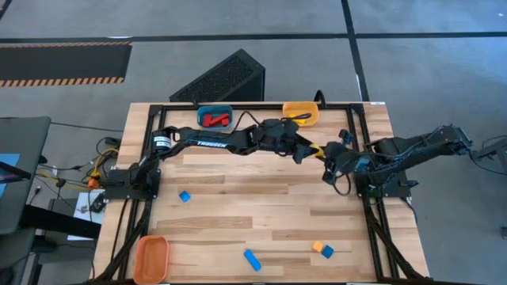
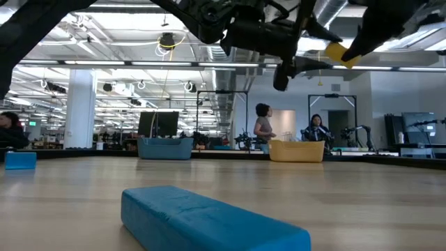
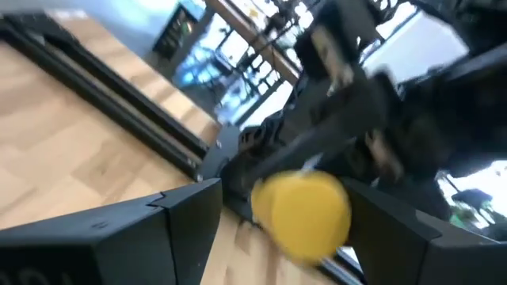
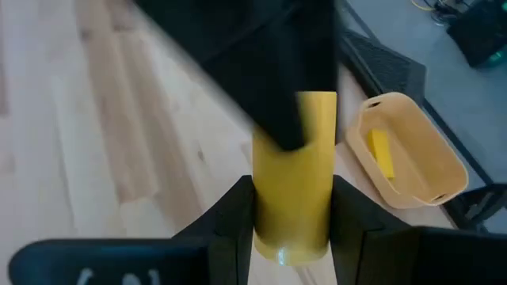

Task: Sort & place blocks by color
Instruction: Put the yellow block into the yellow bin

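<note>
A yellow bar block (image 1: 317, 148) hangs in the air over the table's far middle, between both grippers. My right gripper (image 4: 291, 229) comes from the right and is shut on it. My left gripper (image 3: 285, 229) reaches across from the left, open, with its fingers on either side of the block's other end (image 3: 305, 214). Loose blocks lie on the table: a blue cube (image 1: 184, 195), a blue bar (image 1: 252, 259), and an orange cube (image 1: 318, 247) touching a blue one (image 1: 327, 252). My right gripper pinches the yellow bar at its near end (image 4: 291, 237) between the two fingers, coming slantwise down from the table's right. The bar sticks out forward along the fingers, lifted clear of the table. My left gripper: its fingers are on either side of the bar's far end; I cannot tell whether it touches.
At the far edge stand a blue bin (image 1: 214, 117) holding red blocks and a yellow bin (image 4: 412, 170) holding a yellow bar (image 4: 380, 154). An orange bin (image 1: 150, 257) sits at the near left corner. Black frame rails run along the table's sides. People stand in the room beyond.
</note>
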Controlling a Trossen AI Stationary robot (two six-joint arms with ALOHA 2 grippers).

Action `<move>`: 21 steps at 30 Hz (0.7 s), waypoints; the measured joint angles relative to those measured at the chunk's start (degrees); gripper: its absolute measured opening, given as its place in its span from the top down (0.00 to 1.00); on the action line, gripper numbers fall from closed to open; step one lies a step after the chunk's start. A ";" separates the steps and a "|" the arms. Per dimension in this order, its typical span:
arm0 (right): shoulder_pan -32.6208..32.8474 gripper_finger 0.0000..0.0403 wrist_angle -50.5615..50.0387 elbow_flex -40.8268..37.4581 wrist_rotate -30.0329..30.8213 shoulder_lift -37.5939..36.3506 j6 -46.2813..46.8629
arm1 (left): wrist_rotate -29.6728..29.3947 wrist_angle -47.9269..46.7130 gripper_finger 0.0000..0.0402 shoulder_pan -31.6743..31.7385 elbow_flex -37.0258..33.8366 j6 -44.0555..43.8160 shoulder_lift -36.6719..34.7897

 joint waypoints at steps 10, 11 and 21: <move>-8.23 0.70 5.26 0.01 0.25 0.25 -5.07 | 2.85 0.73 0.41 4.22 -0.11 -1.64 0.12; -9.18 0.70 5.95 0.01 0.18 0.25 -5.96 | 2.93 1.26 0.41 4.56 -0.11 -1.61 0.12; -19.29 0.70 14.94 0.03 -8.67 5.97 -12.31 | 3.85 3.61 0.42 7.79 -0.11 2.36 0.09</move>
